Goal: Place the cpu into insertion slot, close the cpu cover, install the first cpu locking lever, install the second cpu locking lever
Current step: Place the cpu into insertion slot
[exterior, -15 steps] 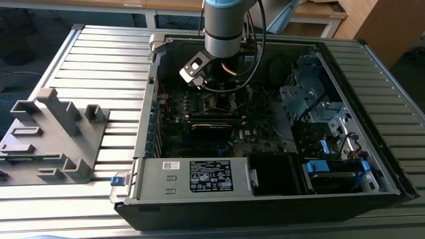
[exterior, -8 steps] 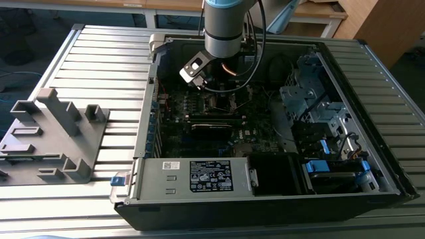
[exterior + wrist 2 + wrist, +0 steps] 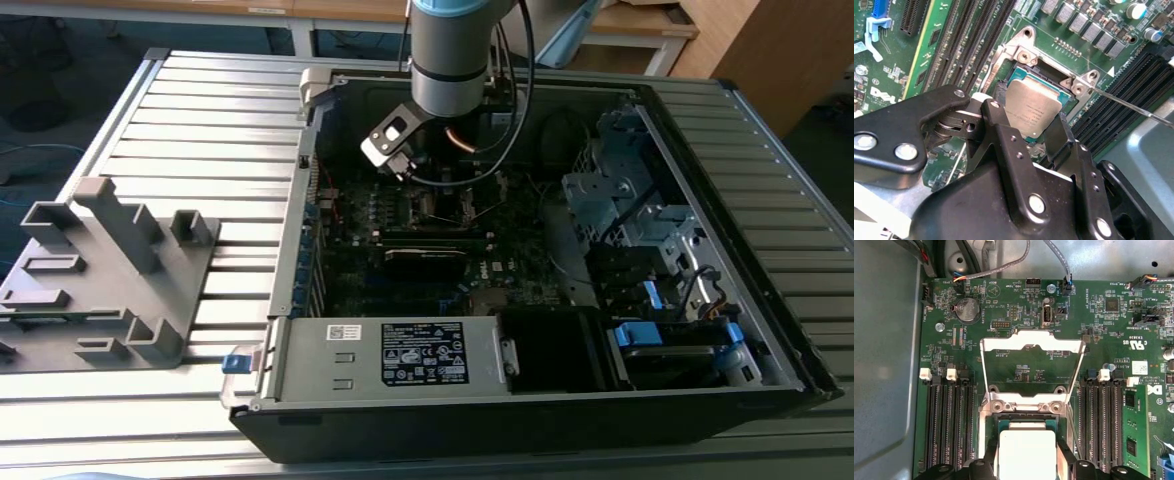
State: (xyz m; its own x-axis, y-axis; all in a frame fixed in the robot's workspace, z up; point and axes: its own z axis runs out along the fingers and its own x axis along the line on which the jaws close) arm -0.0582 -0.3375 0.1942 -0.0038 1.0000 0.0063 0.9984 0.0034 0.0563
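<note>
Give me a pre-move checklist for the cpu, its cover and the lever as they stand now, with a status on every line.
1. Silvery metal frame cpu cover swung back off the socket: ok.
2. Small square grey metal-topped cpu between the jaws of the black gripper, over the socket: ok.
3. Cpu seated flat in the socket: cannot tell.
4. Thin wire locking lever unlatched, angled away from the socket: ok.
5. Cpu corner orientation matched to the socket: cannot tell.

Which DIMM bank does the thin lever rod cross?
The bank between the socket and the grey case wall; the rod runs over it. The other bank, by the blue connector, is uncrossed.
</note>
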